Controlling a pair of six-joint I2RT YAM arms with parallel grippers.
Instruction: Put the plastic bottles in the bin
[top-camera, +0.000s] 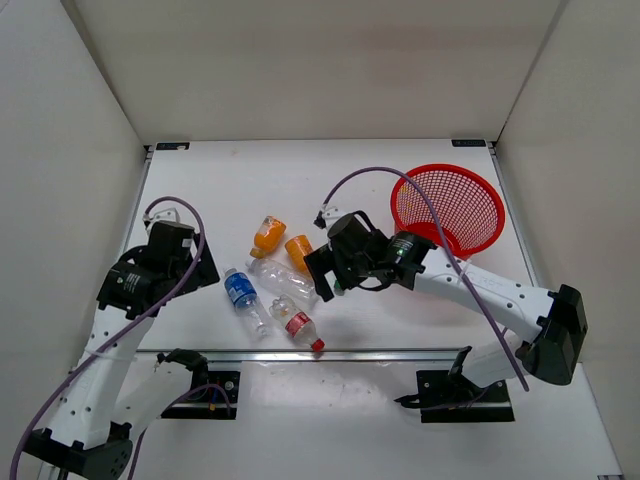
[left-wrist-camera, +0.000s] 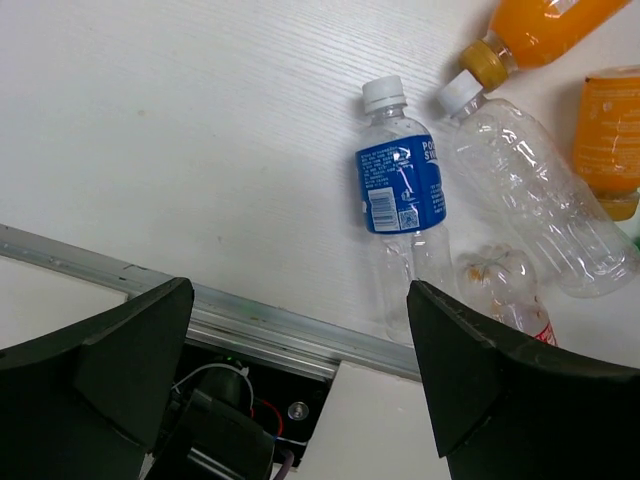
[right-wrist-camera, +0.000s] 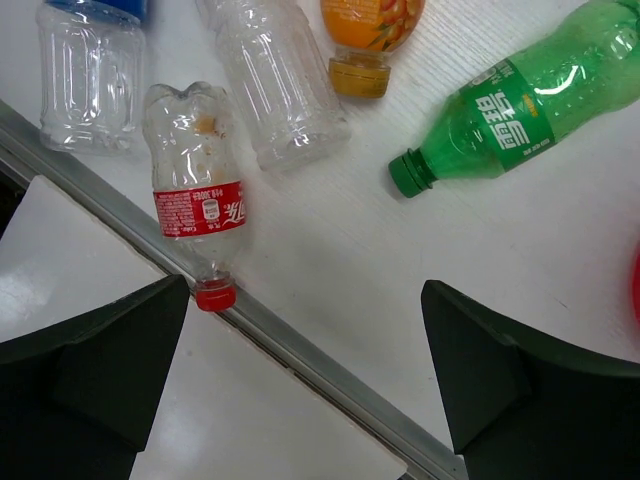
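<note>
Several plastic bottles lie near the table's front middle. Two orange ones (top-camera: 267, 235) (top-camera: 299, 252), a blue-labelled one (top-camera: 241, 293), a plain clear one (top-camera: 282, 280) and a red-labelled one with a red cap (top-camera: 300, 327) show from above. The green bottle (right-wrist-camera: 520, 105) lies flat in the right wrist view. The red mesh bin (top-camera: 447, 208) stands at the back right. My right gripper (top-camera: 322, 274) (right-wrist-camera: 305, 385) hovers open and empty over the bottles, beside the red-labelled bottle (right-wrist-camera: 195, 190). My left gripper (top-camera: 198, 268) (left-wrist-camera: 300, 390) is open and empty, left of the blue-labelled bottle (left-wrist-camera: 400, 185).
A metal rail (top-camera: 330, 352) runs along the table's front edge, close to the red cap (right-wrist-camera: 214, 295). White walls close in the left, right and back sides. The right arm's purple cable (top-camera: 420, 200) arcs across the bin.
</note>
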